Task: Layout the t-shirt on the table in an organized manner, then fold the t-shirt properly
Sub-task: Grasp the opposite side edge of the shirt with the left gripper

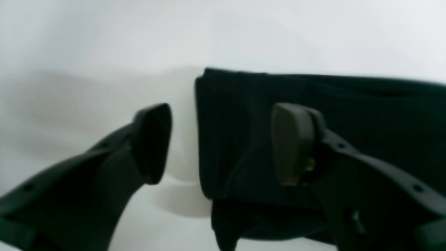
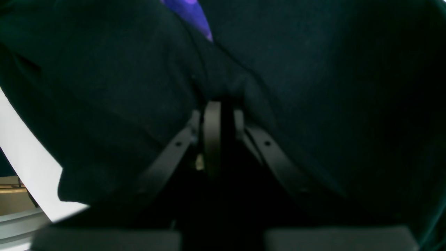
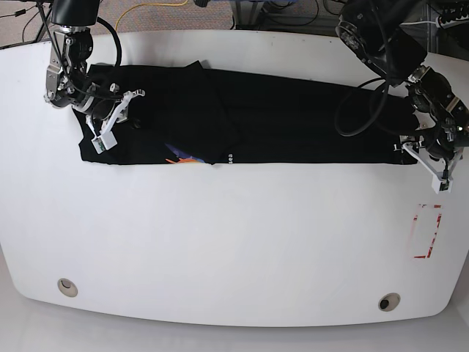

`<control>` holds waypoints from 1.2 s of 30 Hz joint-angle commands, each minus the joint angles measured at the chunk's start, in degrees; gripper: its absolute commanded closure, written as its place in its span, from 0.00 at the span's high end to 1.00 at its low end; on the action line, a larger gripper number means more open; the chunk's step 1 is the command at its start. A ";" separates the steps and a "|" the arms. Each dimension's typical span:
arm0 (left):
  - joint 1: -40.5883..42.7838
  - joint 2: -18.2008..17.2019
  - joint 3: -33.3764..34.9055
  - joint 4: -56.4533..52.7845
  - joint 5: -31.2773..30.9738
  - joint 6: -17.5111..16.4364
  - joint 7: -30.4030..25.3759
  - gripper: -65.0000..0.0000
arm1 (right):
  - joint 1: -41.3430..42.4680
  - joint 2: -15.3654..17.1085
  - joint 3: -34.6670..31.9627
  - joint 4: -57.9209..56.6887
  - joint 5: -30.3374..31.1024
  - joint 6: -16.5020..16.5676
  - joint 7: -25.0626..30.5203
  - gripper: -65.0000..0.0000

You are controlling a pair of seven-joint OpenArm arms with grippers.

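Shirt (image 3: 278,125) lies as a long dark band across the upper half of the base frame on the white counter (image 3: 220,242), folded lengthwise, a small print patch (image 3: 183,157) showing at its lower edge left of centre. Over on the right, the left end effector (image 1: 223,143) stands spread wide with nothing between its fingers, one finger over bare counter and the other over the shirt's end. At upper left, the right end effector (image 2: 217,115) is pinched tight on a bunch of shirt cloth.
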 commanded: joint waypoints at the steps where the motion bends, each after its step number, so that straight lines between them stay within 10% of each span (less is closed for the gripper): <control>1: -0.51 -1.57 -2.10 -2.24 -5.61 -0.03 1.23 0.74 | -0.01 1.06 0.18 0.33 -1.45 -0.36 -1.56 0.06; 25: 9.42 -13.00 11.79 -17.97 -26.97 -0.03 -1.05 0.71 | -0.37 0.70 0.09 2.79 -1.01 -0.36 -1.65 0.06; 36: 11.89 -12.91 15.66 -13.66 -26.09 -0.03 -1.23 0.04 | -0.28 0.70 0.09 2.79 -0.93 -0.36 -1.65 0.06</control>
